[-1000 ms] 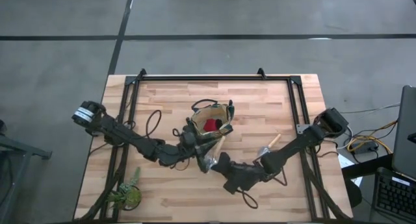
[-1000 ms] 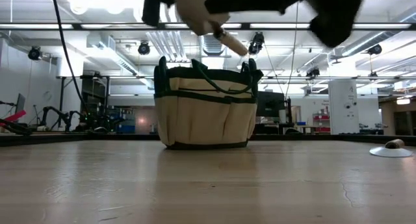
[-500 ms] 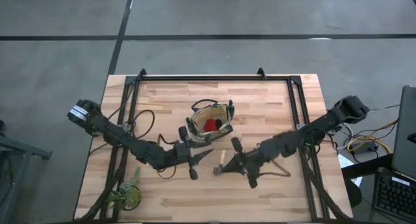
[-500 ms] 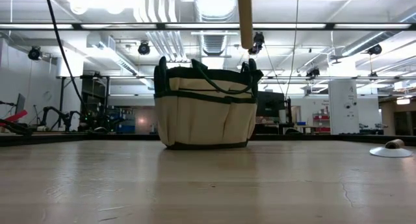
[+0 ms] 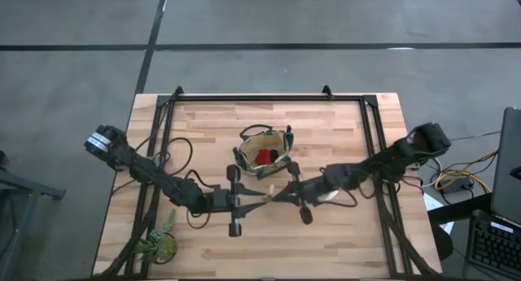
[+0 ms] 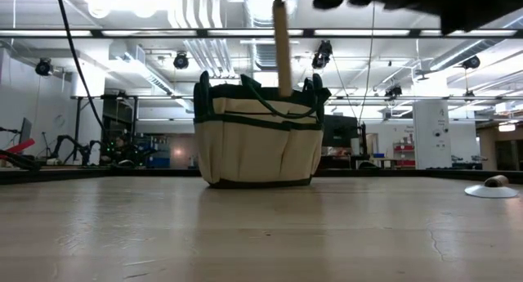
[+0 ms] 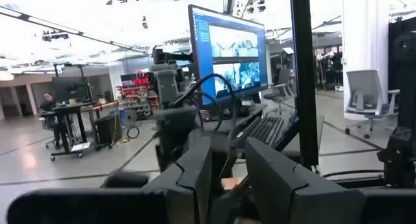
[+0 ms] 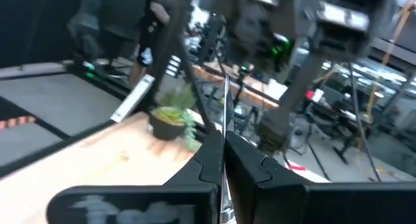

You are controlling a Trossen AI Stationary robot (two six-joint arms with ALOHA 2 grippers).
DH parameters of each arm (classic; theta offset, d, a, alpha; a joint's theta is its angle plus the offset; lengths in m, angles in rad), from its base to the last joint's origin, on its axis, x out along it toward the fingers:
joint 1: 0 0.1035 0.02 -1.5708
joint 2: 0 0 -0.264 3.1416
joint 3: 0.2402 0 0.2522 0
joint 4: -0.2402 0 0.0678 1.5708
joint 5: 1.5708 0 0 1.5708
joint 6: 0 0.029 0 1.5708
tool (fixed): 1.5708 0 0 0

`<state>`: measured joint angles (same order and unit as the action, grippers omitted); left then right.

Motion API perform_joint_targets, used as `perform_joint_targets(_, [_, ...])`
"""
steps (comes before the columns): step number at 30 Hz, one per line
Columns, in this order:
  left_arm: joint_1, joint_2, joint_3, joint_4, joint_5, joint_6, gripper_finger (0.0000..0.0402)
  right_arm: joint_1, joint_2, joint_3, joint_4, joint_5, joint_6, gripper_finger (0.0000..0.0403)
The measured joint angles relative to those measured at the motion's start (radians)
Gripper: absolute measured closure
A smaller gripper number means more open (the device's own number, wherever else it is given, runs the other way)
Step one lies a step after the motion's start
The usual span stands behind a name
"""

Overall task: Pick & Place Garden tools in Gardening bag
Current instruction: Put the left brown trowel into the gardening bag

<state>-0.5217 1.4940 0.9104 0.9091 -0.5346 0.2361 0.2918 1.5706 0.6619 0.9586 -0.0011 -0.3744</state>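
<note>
A trowel with a pale wooden handle [image 6: 280,45] hangs upright in the air, handle down, just near of the gardening bag [image 5: 262,151]. My left gripper [image 5: 260,197] reaches it from the table's left and my right gripper [image 5: 278,195] from the right, only the right one shut on it. The tan bag with dark green trim [image 6: 257,139] stands on its base at mid-table, with a red item [image 5: 263,156] inside. A second trowel [image 6: 490,188] lies on the table at the right, mostly under my right arm in the high view. My left gripper comes in nearly level from the table's left. A pale part of the trowel [image 7: 229,184] shows between its two fingers; which part that is I cannot tell. The trowel is clear of the table. My right gripper pinches the thin metal blade [image 8: 224,130], seen edge-on, between its two fingers, coming level from the table's right. The blade stands upright and the handle hangs below, clear of the table.
A small green potted plant [image 5: 159,244] stands at the near left corner. A black frame [image 5: 260,98] runs along the far edge and both sides of the wooden table. Bare wood lies near of the bag.
Both grippers have moved higher above the table. My right arm has swung from the near side and rolled its wrist. The handle, first slanting, now hangs straight down and shows lower in front of the bag.
</note>
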Motion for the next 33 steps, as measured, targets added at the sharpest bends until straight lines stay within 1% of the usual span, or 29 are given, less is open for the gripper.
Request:
perform_joint_targets(4, [-0.001, 0.0, 0.0, -0.002, 0.0, -0.002, 0.0301, -0.037, 0.069, 0.03, 0.08, -0.007, 0.001, 0.0395])
perform_joint_targets(8, [-0.002, 0.0, -0.01, -0.008, 0.0, -0.007, 0.0303, -0.085, 0.139, 0.065, 0.101, -0.048, 0.032, 0.0395])
perform_joint_targets(13, [-0.004, 0.0, -0.016, -0.004, 0.0, -0.028, 0.0302, -0.118, 0.191, 0.1, 0.122, -0.053, 0.007, 0.0395])
perform_joint_targets(21, [-0.008, 0.0, -0.016, -0.004, 0.0, -0.037, 0.0301, -0.147, 0.161, 0.1, 0.132, -0.04, -0.02, 0.0395])
perform_joint_targets(33, [-0.008, 0.0, -0.028, 0.011, 0.0, -0.038, 0.0302, -0.155, 0.165, 0.086, 0.066, -0.001, -0.047, 0.0395])
